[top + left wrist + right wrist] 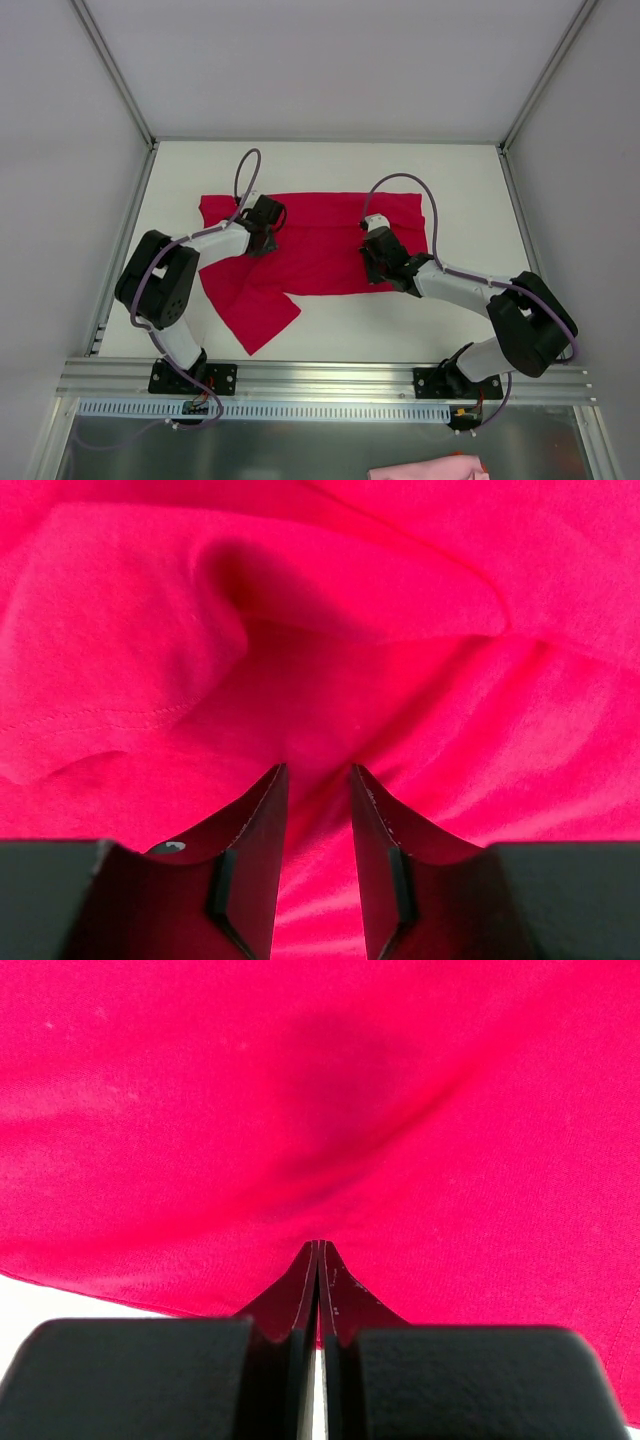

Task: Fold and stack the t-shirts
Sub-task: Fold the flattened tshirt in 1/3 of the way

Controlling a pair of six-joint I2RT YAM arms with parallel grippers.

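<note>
One crimson t-shirt (320,262) lies spread across the white table (330,165), with a flap reaching toward the front left. My left gripper (270,220) is pressed down on its upper left part. In the left wrist view the left gripper (318,772) is open by a narrow gap, with wrinkled t-shirt cloth (400,630) showing between and beyond the fingers. My right gripper (372,264) sits at the t-shirt's near hem, right of centre. The right wrist view shows the right gripper (320,1246) shut, holding nothing, over the t-shirt (300,1080) just above its edge.
A pale pink cloth (430,468) lies below the front rail (320,378), outside the table. Grey enclosure walls with metal posts ring the table. Bare white table (40,1295) shows under the hem beside the right gripper.
</note>
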